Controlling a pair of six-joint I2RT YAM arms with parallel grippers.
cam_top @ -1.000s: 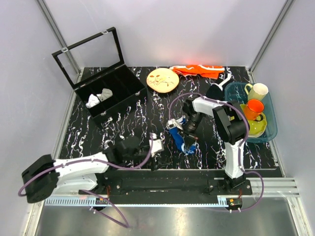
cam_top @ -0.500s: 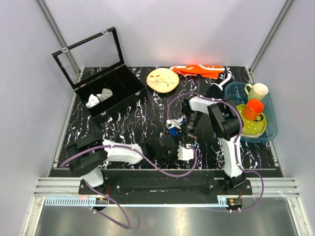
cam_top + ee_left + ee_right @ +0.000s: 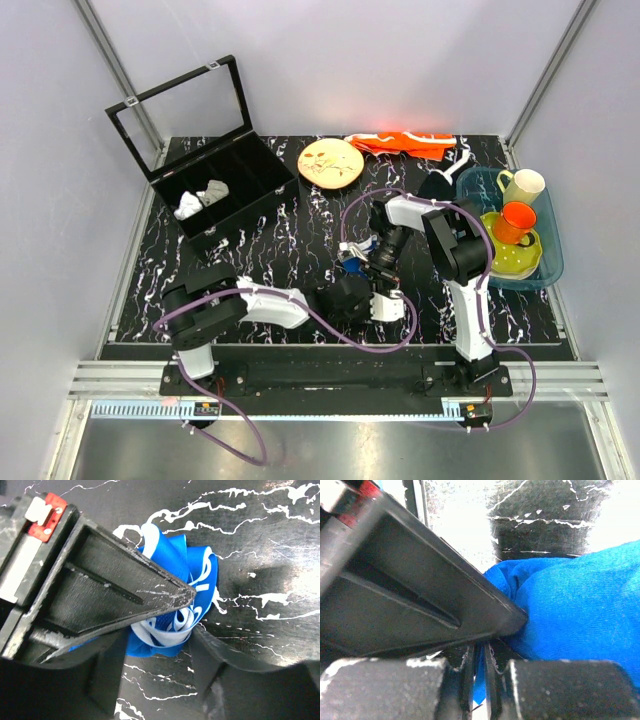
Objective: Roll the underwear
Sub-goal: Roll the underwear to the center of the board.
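Observation:
The underwear [image 3: 350, 264] is a royal-blue bundle with white trim, mostly hidden between the two grippers at the table's middle front. In the left wrist view it [image 3: 192, 587] is rolled into a loose coil of blue and white layers lying on the black marbled table. My left gripper [image 3: 368, 290] [image 3: 167, 655] is open right beside the roll, its fingers on either side of the roll's near end. My right gripper [image 3: 380, 268] [image 3: 485, 655] is shut on a thin fold of the blue fabric [image 3: 580, 605].
An open black case [image 3: 215, 190] with small white cloth pieces stands at the back left. A patterned plate [image 3: 330, 162] and an orange cloth [image 3: 405, 143] lie at the back. A blue basin [image 3: 548, 262] holding cups and a bowl sits on the right.
My left arm has swung from the front left across to the underwear, with its gripper now against the roll. My right gripper has shifted slightly back with the fabric, which is more bunched.

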